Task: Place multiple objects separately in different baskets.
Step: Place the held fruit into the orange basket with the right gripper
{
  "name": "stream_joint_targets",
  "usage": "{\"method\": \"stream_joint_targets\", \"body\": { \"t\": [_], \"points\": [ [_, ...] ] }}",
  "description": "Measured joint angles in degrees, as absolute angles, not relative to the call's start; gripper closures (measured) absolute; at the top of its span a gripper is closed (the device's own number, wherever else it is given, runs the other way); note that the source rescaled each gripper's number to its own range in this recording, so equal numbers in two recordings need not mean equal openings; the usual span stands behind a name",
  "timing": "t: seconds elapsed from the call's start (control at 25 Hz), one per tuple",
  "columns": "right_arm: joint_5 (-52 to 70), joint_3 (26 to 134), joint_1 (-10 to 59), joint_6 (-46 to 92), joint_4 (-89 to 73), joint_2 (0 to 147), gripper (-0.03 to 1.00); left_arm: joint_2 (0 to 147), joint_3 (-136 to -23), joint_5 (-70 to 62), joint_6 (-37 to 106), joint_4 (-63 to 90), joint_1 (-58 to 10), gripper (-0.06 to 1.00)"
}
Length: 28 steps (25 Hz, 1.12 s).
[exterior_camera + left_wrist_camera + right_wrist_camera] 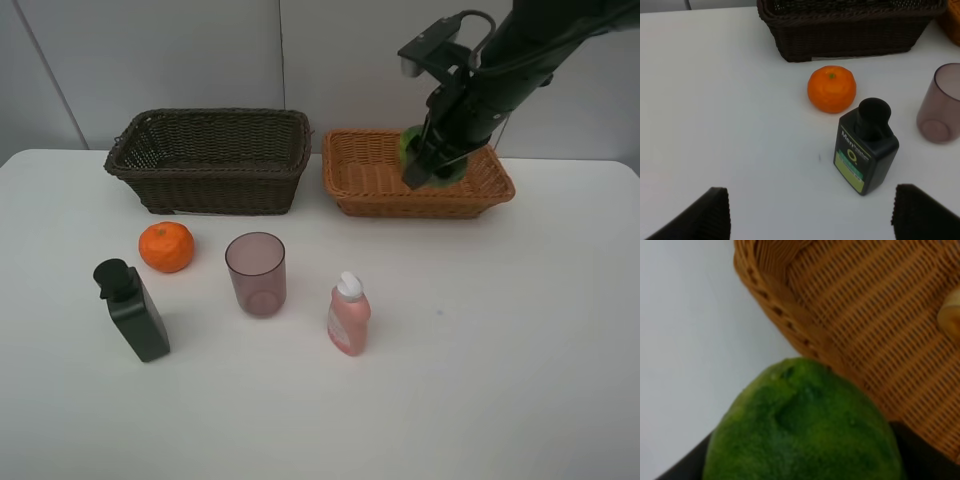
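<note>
— Green oval fruit fills the right wrist view, its pebbled skin almost against the lens, with dark fingers at either side. Is it gripped?
— Yes. From the high camera the right end effector is clenched on it, with green showing on both sides of the jaws, over the light orange-tan basket. Whether it touches the weave I cannot tell.
— The wrist view adds a pale yellowish shape inside that basket, too blurred to name. In the high view the arm covers that spot.
— And the left side?
— Only the left wrist view shows the left end effector: released, spread wide, nothing between, above the white table. Ahead stands the black bottle, just beside the orange mandarin, with the dark brown basket beyond.
— Any writing?
— White letters "Men" on the bottle; the smaller print is unreadable. Below sits a green-yellow label with a ring mark.
— The rest?
— The translucent mauve cup stands upright near the pink white-capped bottle, which only the high camera shows.
</note>
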<state>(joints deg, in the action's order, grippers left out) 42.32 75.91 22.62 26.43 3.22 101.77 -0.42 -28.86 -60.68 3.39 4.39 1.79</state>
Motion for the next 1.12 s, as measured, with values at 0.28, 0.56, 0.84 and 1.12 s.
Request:
{"method": "stream_joint_targets", "body": {
  "t": [0.28, 0.56, 0.84, 1.12],
  "points": [
    [41.69, 86.18, 22.62, 26.43, 3.10, 110.09, 0.46, -0.42, -28.86, -60.68, 3.39, 4.39, 1.79, 0.10],
    [42.30, 93.85, 22.14, 23.02, 7.64, 117.08, 0.46, -0.42, -28.86, -60.68, 3.39, 4.39, 1.79, 0.10],
    [43.93, 94.48, 17.89, 17.49, 14.97, 117.68, 0.46, -0.42, -28.86, -60.68, 3.39, 4.39, 1.79, 0.10],
    [43.10, 94.48, 13.97, 17.36, 16.51, 117.68, 0.46, -0.42, -28.86, -60.68, 3.39, 4.39, 1.79, 0.10]
  ]
}}
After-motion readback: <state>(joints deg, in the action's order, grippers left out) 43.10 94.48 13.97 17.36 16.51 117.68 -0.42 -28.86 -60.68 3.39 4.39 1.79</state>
